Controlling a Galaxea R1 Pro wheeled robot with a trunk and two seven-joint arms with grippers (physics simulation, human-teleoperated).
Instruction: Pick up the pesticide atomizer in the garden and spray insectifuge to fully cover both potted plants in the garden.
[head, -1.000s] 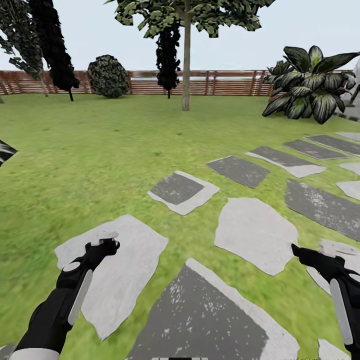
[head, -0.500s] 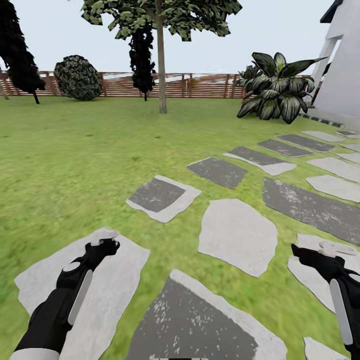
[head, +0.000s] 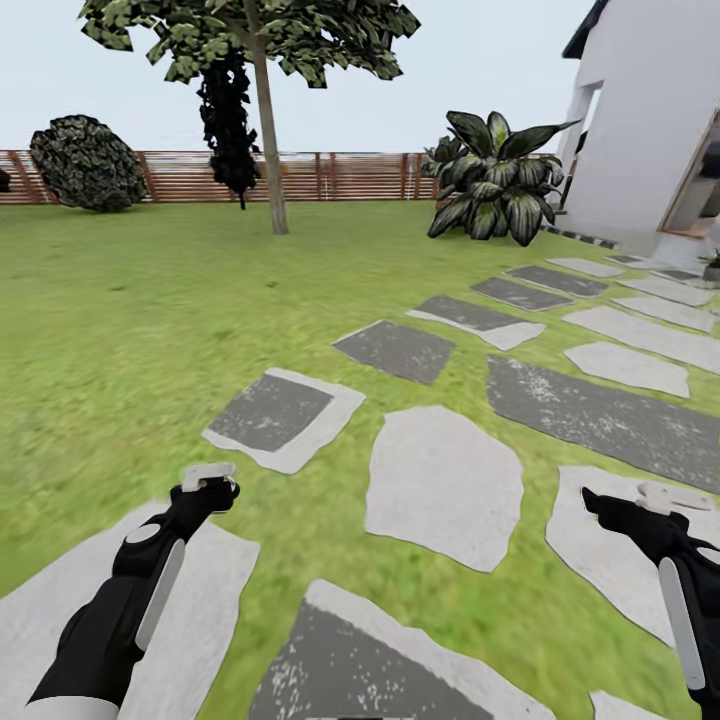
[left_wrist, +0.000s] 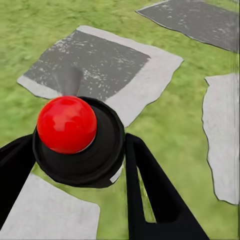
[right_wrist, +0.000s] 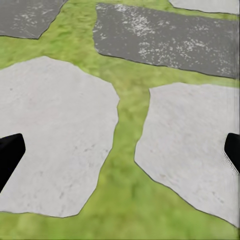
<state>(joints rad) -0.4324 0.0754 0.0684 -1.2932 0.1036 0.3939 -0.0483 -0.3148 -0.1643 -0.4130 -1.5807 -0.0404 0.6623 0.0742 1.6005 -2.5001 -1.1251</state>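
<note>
Atomizer (left_wrist: 75, 137) clamped in left gripper (left_wrist: 75, 165) (red-topped).

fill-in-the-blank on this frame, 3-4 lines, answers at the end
1. The left gripper is shut on the pesticide atomizer, whose round button top is coloured ____.
2. The right gripper is open and holds ____.
3. Under both arms, stepping stones lie set in the ____.
4. Behind the tree, the garden ends at a brown slatted ____.

Missing words: red; nothing; lawn; fence
</note>
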